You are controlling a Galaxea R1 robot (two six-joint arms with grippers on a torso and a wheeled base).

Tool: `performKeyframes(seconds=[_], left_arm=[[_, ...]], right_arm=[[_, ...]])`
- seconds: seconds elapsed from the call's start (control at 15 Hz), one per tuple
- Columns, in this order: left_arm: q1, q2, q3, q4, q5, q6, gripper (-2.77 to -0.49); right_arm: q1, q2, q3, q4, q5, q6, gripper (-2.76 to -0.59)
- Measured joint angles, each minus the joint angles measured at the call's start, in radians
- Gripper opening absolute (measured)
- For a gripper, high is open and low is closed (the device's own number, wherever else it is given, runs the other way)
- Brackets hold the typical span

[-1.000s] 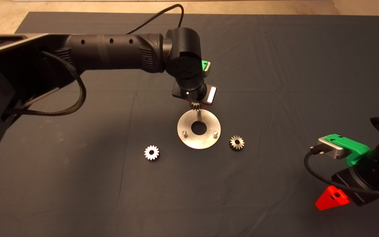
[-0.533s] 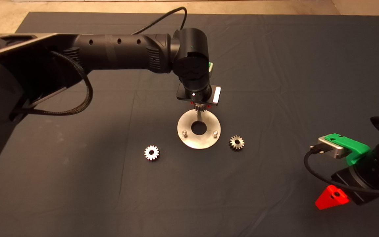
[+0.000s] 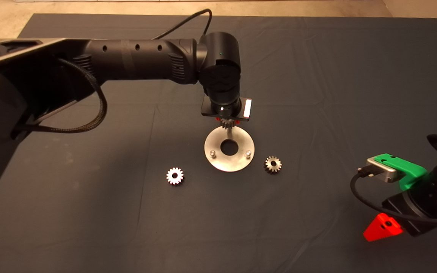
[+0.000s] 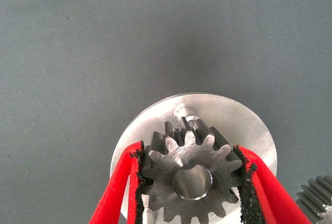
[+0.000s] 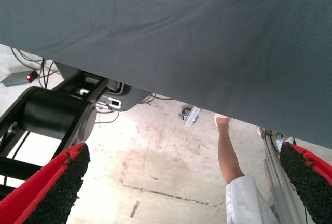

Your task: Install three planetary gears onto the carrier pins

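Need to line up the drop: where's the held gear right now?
The gear is clamped in the left claw, just above the disc's far edge by the far pin, not yet on it. In the head view it sits mid-mat.

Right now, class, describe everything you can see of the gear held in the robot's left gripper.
The held gear is a small grey metal spur gear with blunt teeth, a brushed face and a round centre bore. The left gripper clamps it by opposite sides, black pads on its teeth. It hangs over the far edge of the shiny disc, near the far pin, not yet threaded on.
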Motion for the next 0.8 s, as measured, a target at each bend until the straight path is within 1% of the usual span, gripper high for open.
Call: performKeyframes(seconds=[0.67, 0.8], left_arm=[[0.001, 0.003, 0.0, 0.0, -0.001, -0.011, -2.36], [0.006, 0.003, 0.0, 0.0, -0.002, -0.011, -2.36]], right_arm=[[0.0, 0.0, 0.0, 0.0, 0.0, 0.0, -0.63], [0.0, 0.0, 0.0, 0.0, 0.0, 0.0, -0.63]])
